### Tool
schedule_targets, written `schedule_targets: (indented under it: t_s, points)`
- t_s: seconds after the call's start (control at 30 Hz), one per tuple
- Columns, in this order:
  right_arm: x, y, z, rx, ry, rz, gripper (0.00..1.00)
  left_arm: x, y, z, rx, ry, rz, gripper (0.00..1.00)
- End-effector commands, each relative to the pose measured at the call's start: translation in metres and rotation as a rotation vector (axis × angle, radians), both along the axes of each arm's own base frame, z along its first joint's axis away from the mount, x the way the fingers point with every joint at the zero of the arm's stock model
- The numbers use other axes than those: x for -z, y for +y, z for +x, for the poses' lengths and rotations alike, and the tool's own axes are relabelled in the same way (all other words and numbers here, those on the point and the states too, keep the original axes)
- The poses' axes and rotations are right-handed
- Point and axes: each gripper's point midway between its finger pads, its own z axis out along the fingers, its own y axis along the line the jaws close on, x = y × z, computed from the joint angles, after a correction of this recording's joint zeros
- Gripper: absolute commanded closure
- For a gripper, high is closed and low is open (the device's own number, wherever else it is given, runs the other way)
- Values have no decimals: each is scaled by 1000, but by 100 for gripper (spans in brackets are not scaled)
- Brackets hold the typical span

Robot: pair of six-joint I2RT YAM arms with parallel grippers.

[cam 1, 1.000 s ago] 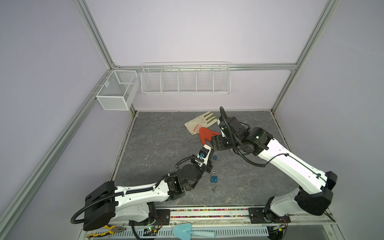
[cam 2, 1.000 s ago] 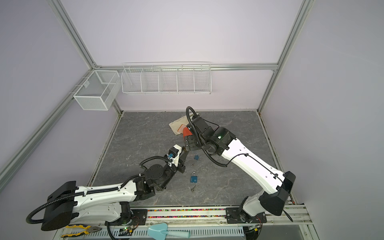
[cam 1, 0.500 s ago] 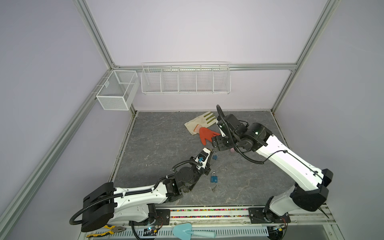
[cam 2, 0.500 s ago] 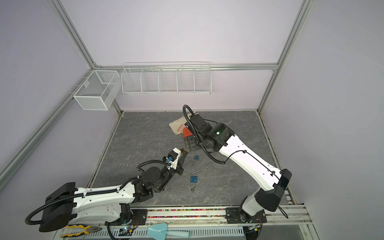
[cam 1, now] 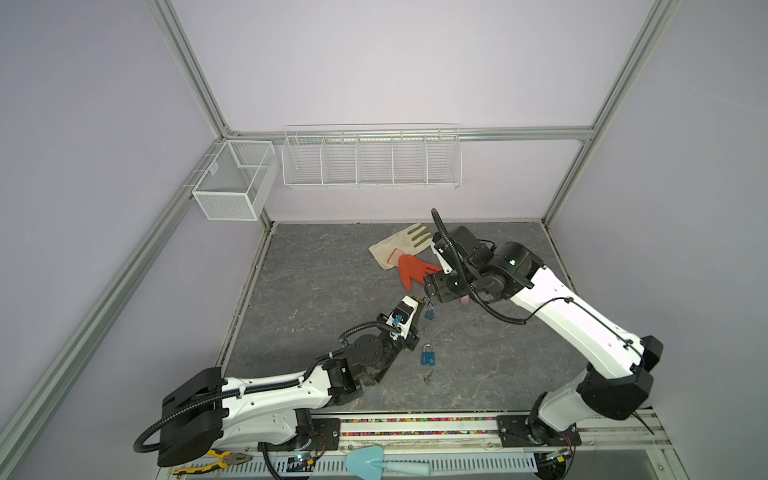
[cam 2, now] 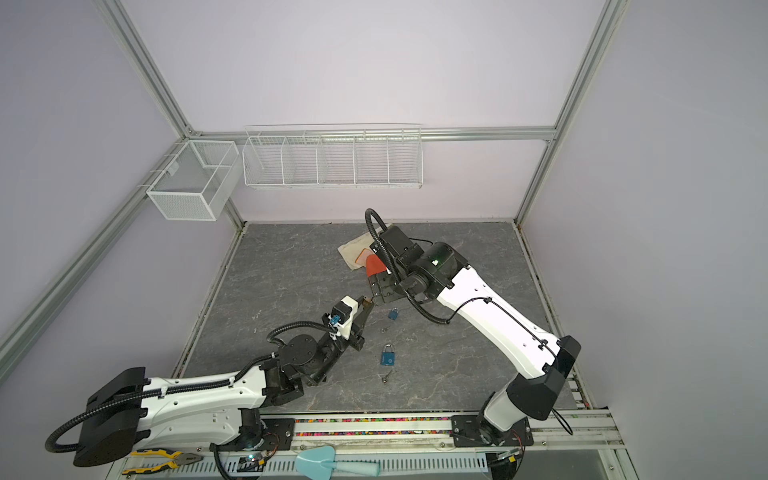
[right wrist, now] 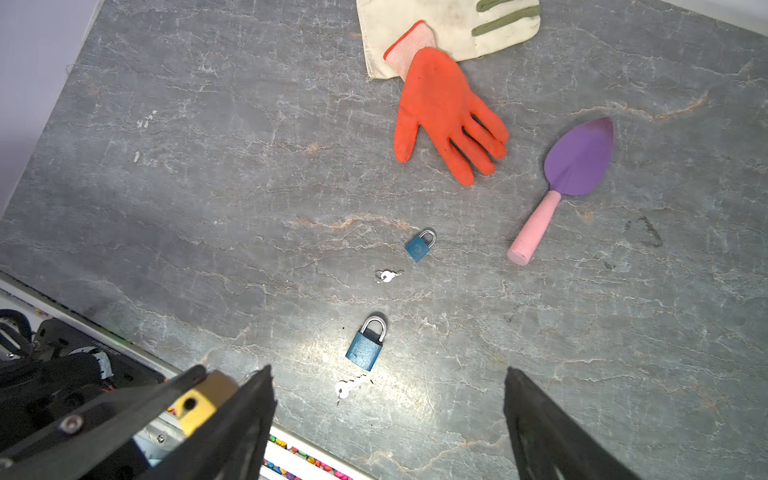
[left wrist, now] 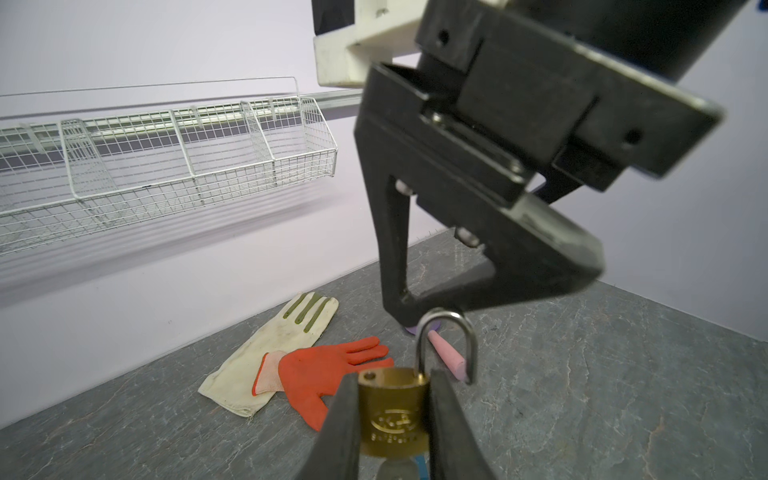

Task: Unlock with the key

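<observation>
Jaws of the left gripper [left wrist: 395,380] are clamped on the body of the brass padlock [left wrist: 392,419], held off the table [right wrist: 208,166] near its middle. Its shackle [left wrist: 446,320] stands free of one hole. Right gripper [right wrist: 387,372] is just beside the shackle, jaws wide apart, holding nothing. On the table lie a small blue padlock [right wrist: 420,246] beside a small key [right wrist: 388,276], and a larger blue padlock [right wrist: 366,345] beside a second key [right wrist: 347,388].
</observation>
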Motion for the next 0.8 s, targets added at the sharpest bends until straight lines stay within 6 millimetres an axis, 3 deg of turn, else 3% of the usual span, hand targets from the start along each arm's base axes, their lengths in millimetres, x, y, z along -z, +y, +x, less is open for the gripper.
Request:
schedule_targets:
  t_s: [0.0, 0.3, 0.6, 0.77]
  points:
    - [-7, -2, -12, -33, 13, 58, 12, -9, 6, -1, -11, -5, -62, 100]
    - [-19, -15, -15, -28, -46, 64, 12, -11, 6, 2, -26, 5, -62, 100]
    - [-33, 5, -28, -147, -75, 160, 12, -15, 5, 2, -24, 16, -76, 100]
    - [-29, 11, -27, -162, -72, 149, 12, -18, 4, 2, -22, 17, -82, 100]
